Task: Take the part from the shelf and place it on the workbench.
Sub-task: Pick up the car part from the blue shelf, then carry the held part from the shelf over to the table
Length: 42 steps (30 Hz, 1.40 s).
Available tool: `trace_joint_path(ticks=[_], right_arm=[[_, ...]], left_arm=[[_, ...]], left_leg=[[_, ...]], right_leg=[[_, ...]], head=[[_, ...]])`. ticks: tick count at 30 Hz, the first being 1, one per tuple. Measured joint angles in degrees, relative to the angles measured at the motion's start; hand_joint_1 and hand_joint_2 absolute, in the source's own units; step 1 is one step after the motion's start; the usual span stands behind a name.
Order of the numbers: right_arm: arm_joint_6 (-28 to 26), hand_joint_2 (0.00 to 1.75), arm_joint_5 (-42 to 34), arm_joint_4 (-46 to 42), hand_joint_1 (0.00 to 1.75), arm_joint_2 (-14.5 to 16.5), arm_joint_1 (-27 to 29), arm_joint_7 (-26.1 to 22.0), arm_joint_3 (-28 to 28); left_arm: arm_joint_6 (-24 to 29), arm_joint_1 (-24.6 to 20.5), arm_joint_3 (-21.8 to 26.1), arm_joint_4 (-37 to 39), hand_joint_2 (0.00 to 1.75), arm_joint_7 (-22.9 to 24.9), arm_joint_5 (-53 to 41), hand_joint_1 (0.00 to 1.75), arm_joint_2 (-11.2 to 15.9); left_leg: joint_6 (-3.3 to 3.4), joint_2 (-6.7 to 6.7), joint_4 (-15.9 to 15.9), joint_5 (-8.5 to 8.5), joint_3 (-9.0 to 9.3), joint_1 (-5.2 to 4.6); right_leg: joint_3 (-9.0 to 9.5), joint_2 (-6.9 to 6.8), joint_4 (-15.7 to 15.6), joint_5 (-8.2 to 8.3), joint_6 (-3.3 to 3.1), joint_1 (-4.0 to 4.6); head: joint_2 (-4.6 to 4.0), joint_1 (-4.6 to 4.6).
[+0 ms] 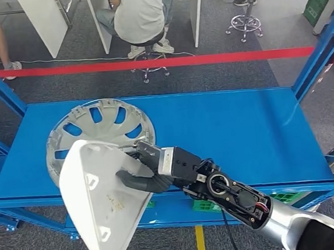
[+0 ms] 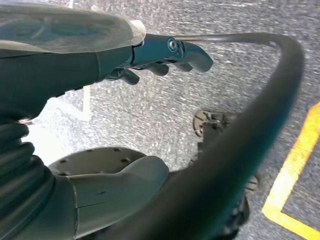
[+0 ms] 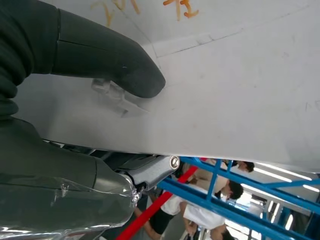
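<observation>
Smooth white triangular plastic part (image 1: 99,204) gripped by right hand (image 1: 149,168) over shelf's front edge, silver spoked hubcap (image 1: 98,131) on blue metal shelf (image 1: 228,131) near left end, left hand (image 2: 151,57) empty, fingers apart

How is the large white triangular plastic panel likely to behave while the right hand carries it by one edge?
The white triangular plastic panel probably stays stiff: it shows no sag. It seems light, since the right hand alone holds it. Its smooth surface under the thumb may let it slip or swing.

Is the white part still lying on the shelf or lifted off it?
Lifted: the right hand grips the white part, tilted, overhanging the blue shelf's front edge.
</observation>
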Motion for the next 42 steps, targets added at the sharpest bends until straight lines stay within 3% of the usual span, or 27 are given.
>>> trace_joint_path(ticks=[2, 4, 5, 6, 7, 10, 12, 14, 15, 17, 19, 21, 22, 23, 25, 27, 28, 30, 32, 34, 35, 36, 37, 38, 39, 40, 42], right_arm=[[0.0, 1.75, 0.2, -0.5, 1.75, -0.3, 0.2, 0.1, -0.2], [0.0, 1.75, 0.2, -0.7, 1.75, -0.7, 0.7, 0.2, -0.3], [0.0, 1.75, 0.2, -0.7, 1.75, -0.8, 0.9, 0.2, -0.4], [0.0, 1.75, 0.2, -0.7, 1.75, -1.0, 1.2, 0.2, -0.4], [0.0, 1.75, 0.2, -0.8, 1.75, -1.1, 1.3, 0.2, -0.5], [0.0, 1.75, 0.2, -1.1, 1.75, -1.3, 1.4, 0.2, -0.6], [0.0, 1.75, 0.2, -1.4, 1.75, -1.5, 1.4, 0.2, -0.6], [0.0, 1.75, 0.4, -1.5, 1.75, -1.5, 1.5, 0.3, -0.6], [0.0, 1.75, 0.5, -1.7, 1.75, -1.5, 1.4, 0.3, -0.6], [0.0, 1.75, 0.5, -1.9, 1.75, -1.5, 1.3, 0.3, -0.6], [0.0, 1.75, 0.6, -2.1, 1.75, -1.6, 1.4, 0.3, -0.6], [0.0, 1.75, 0.6, -2.1, 1.75, -1.6, 1.5, 0.3, -0.6], [0.1, 1.75, 0.6, -2.1, 1.75, -1.6, 1.5, 0.4, -0.6], [0.1, 1.75, 0.6, -2.1, 1.75, -1.6, 1.5, 0.4, -0.6], [0.1, 1.75, 0.6, -2.2, 1.75, -1.6, 1.5, 0.3, -0.6], [0.1, 1.75, 0.7, -2.3, 1.75, -1.6, 1.4, 0.3, -0.6], [0.1, 1.75, 0.7, -2.4, 1.75, -1.6, 1.4, 0.3, -0.6], [0.2, 1.75, 0.9, -2.5, 1.75, -1.7, 1.4, 0.3, -0.5], [0.4, 1.75, 1.1, -2.6, 1.75, -1.7, 1.4, 0.3, -0.5], [0.6, 1.75, 1.5, -2.7, 1.75, -1.9, 1.5, 0.1, -0.5], [0.7, 1.75, 1.7, -2.7, 1.75, -2.0, 1.6, 0.0, -0.5], [0.9, 1.75, 1.8, -2.7, 1.75, -2.2, 1.7, 0.0, -0.5], [1.0, 1.75, 2.0, -2.7, 1.75, -2.3, 1.7, 0.0, -0.5], [1.0, 1.75, 2.1, -2.7, 1.75, -2.4, 1.7, -0.1, -0.5], [1.0, 1.75, 2.3, -2.7, 1.75, -2.4, 1.7, -0.1, -0.5], [1.1, 1.75, 2.6, -2.7, 1.75, -2.4, 1.6, -0.2, -0.5], [1.1, 1.75, 3.3, -2.7, 1.75, -2.5, 1.6, -0.5, -0.5]], left_arm=[[-0.1, -0.1, -0.2, 0.0, 1.75, 0.1, -0.1, 0.0, 0.0], [-0.1, -0.3, -0.3, 0.0, 1.75, 0.1, -0.1, 0.0, -0.1], [-0.1, -0.4, -0.3, 0.0, 1.75, 0.1, -0.1, 0.0, -0.1], [-0.1, -0.4, -0.3, 0.0, 1.75, 0.1, -0.1, 0.0, -0.1], [-0.1, -0.4, -0.3, 0.0, 1.75, 0.2, -0.1, 0.0, -0.2], [-0.1, -0.5, -0.4, 0.0, 1.75, 0.2, -0.1, 0.0, -0.4], [-0.1, -0.7, -0.6, 0.0, 1.75, 0.2, -0.1, 0.0, -0.4], [-0.1, -0.6, -0.7, 0.0, 1.75, 0.2, -0.1, 0.0, -0.3], [-0.1, -0.5, -0.7, 0.0, 1.75, 0.2, -0.1, 0.0, -0.2], [-0.1, -0.5, -0.8, 0.1, 1.75, 0.2, 0.0, 0.0, -0.2], [-0.1, -0.7, -0.9, 0.1, 1.75, 0.2, 0.0, 0.0, -0.3], [-0.1, -0.7, -1.1, 0.1, 1.75, 0.2, 0.0, 0.0, -0.4], [-0.1, -0.6, -1.2, 0.1, 1.75, 0.2, 0.0, 0.0, -0.4], [-0.1, -0.5, -1.3, 0.1, 1.75, 0.2, 0.0, 0.0, -0.4], [-0.1, -0.6, -1.3, 0.1, 1.75, 0.2, 0.0, 0.0, -0.3], [-0.1, -0.8, -1.4, 0.1, 1.75, 0.2, -0.1, 0.0, -0.3], [-0.1, -0.9, -1.4, 0.1, 1.75, 0.2, -0.1, 0.0, -0.2], [-0.1, -0.8, -1.5, 0.1, 1.75, 0.4, -0.1, 0.0, -0.2], [-0.1, -0.7, -1.6, 0.1, 1.75, 0.5, -0.1, 0.0, -0.2], [-0.1, -0.9, -1.6, 0.1, 1.75, 0.6, -0.1, 0.0, -0.2], [-0.2, -1.0, -1.7, 0.1, 1.75, 0.6, -0.1, 0.0, -0.3], [-0.2, -1.0, -1.7, 0.1, 1.75, 0.6, -0.1, 0.0, -0.3], [-0.2, -1.0, -1.7, 0.1, 1.75, 0.6, -0.1, 0.0, -0.4], [-0.3, -1.0, -1.7, 0.1, 1.75, 0.6, -0.1, 0.0, -0.4], [-0.3, -0.9, -1.7, 0.1, 1.75, 0.6, -0.1, 0.0, -0.4], [-0.3, -0.9, -1.7, 0.1, 1.75, 0.6, -0.1, 0.0, -0.5], [-0.3, -1.1, -1.7, 0.1, 1.75, 0.5, 0.0, 0.0, -0.5]], left_leg=[[0.68, -0.41, -0.5, 0.22, 0.44, 0.3], [1.01, -1.06, -0.6, 0.19, 0.56, 0.28], [1.04, -1.46, -0.6, 0.17, 0.6, 0.26], [1.05, -1.93, -0.5, 0.13, 0.67, 0.24], [1.02, -2.43, -0.5, 0.07, 0.8, 0.25], [0.53, -4.05, -0.1, -0.31, 1.05, 0.23], [-0.03, -4.99, 0.2, -0.31, 0.6, 0.13], [-0.63, -5.86, 0.1, -0.05, 0.18, 0.2], [-0.93, -5.77, 0.3, -0.23, 0.12, 0.24], [-1.56, -3.96, 3.6, -2.16, -1.38, 0.34], [-2.2, -1.55, 11.6, -5.72, -5.36, 0.56], [-2.51, -0.82, 17.3, -7.34, -8.55, 0.68], [-2.47, -0.7, 16.9, -6.52, -8.47, 0.69], [-2.27, -0.47, 14.2, -4.8, -7.16, 0.64], [-1.4, 1.67, 5.5, -1.17, -2.63, 0.17], [-0.56, 3.52, 0.4, 0.19, -0.11, -0.51], [-0.31, 3.56, -0.1, 0.07, -0.06, -0.76], [0.08, 2.2, -0.5, 0.36, 0.04, -0.68], [0.62, 0.97, -1.3, 0.74, 0.56, -0.27], [0.95, -0.39, -1.5, 0.88, 0.79, -0.11], [1.05, -1.19, -1.5, 0.87, 0.8, -0.16], [1.08, -2.03, -1.4, 0.83, 0.83, -0.2], [1.1, -2.9, -1.3, 0.77, 0.9, -0.22], [1.05, -3.79, -1.2, 0.68, 1.0, -0.2], [0.94, -4.64, -1.0, 0.53, 1.11, -0.17], [0.76, -5.4, -0.8, 0.36, 1.14, -0.16], [0.27, -6.73, -0.2, 0.2, 0.7, -0.1]], right_leg=[[-1.71, 0.43, 4.2, -2.65, 0.32, 0.02], [-5.51, 0.84, 12.6, -6.51, 0.44, 0.03], [-7.19, 0.91, 16.0, -7.57, 0.52, 0.05], [-8.02, 0.95, 17.4, -7.47, 0.58, 0.04], [-7.69, 1.01, 16.4, -6.16, 0.59, 0.01], [-2.51, 2.93, 4.4, 0.0, 0.5, -0.4], [-0.57, 4.29, 0.3, 0.97, 0.27, -0.58], [-0.26, 3.81, 0.1, 0.98, -0.22, -0.55], [-0.15, 3.33, -0.1, 1.1, -0.49, -0.6], [0.11, 2.18, -0.5, 1.28, -1.06, -0.85], [0.1, 0.83, -0.6, 1.24, -1.4, -0.76], [0.1, -0.61, -0.6, 1.12, -1.51, -0.58], [0.14, -1.28, -0.6, 1.06, -1.54, -0.47], [0.23, -1.88, -0.6, 0.99, -1.53, -0.39], [0.47, -3.03, -0.6, 0.79, -1.37, -0.14], [0.65, -4.02, -0.7, 0.56, -0.97, 0.01], [0.76, -4.53, -0.7, 0.46, -0.71, 0.05], [1.06, -5.11, -0.8, 0.12, -0.08, -0.01], [0.21, -3.04, 1.7, -1.79, 0.41, -0.12], [-3.02, -0.13, 8.9, -5.45, 0.56, -0.23], [-4.97, 0.53, 12.9, -6.95, 0.57, -0.24], [-6.37, 0.81, 15.5, -7.45, 0.59, -0.23], [-6.82, 0.97, 16.0, -6.74, 0.59, -0.23], [-6.15, 1.15, 13.9, -4.87, 0.55, -0.26], [-4.58, 1.8, 9.9, -2.29, 0.5, -0.34], [-2.9, 3.19, 5.9, -0.36, 0.45, -0.5], [-0.54, 5.65, 0.5, 1.32, 0.39, -0.78]], head=[[0.0, 0.24], [0.0, 0.56], [0.0, 0.68], [0.0, 0.75], [0.0, 0.82], [0.0, 1.04], [0.0, 0.98], [0.0, 0.87], [0.0, 0.83], [0.0, 0.3], [0.0, -0.24], [0.0, -0.28], [0.0, -0.29], [0.0, -0.29], [0.0, -0.26], [0.0, -0.18], [0.0, -0.13], [0.0, -0.06], [0.0, 0.15], [0.0, 0.45], [0.0, 0.57], [0.0, 0.62], [0.0, 0.64], [0.0, 0.69], [0.0, 0.77], [0.0, 0.81], [0.0, 0.75]])
